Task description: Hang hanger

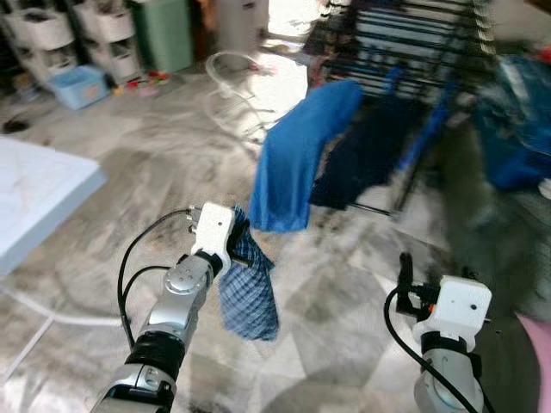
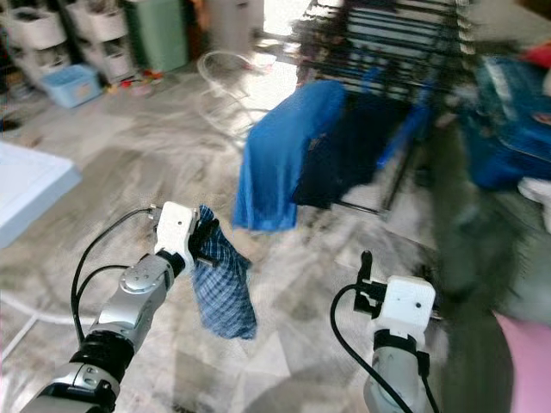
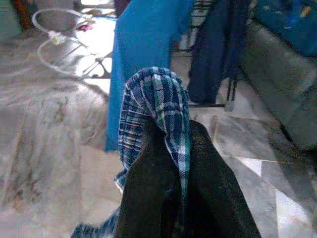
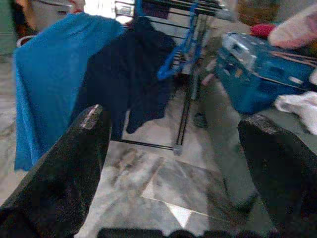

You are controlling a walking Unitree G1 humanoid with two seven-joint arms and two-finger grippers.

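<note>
**Left wrist view: plaid cloth in closed fingers**

Left gripper [image 3: 181,198] clamped on plaid cloth [image 3: 158,114], draped over the fingertips and hanging below. Raised forward above marble floor [image 1: 344,292], facing drying rack [image 1: 413,52] with blue shirt [image 1: 297,155] and navy garment [image 1: 366,155]. Right gripper [image 4: 178,148] spread wide, held low toward the rack. Blue hanger discernible on the rack, frames blurred.

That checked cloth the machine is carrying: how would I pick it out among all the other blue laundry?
Start at the black drying rack, where a bright blue garment and a navy one hang. Come nearer, to the left gripper, shut on the checked cloth dangling above the marble floor. It alone is plaid, not plain, and off the rack.
</note>
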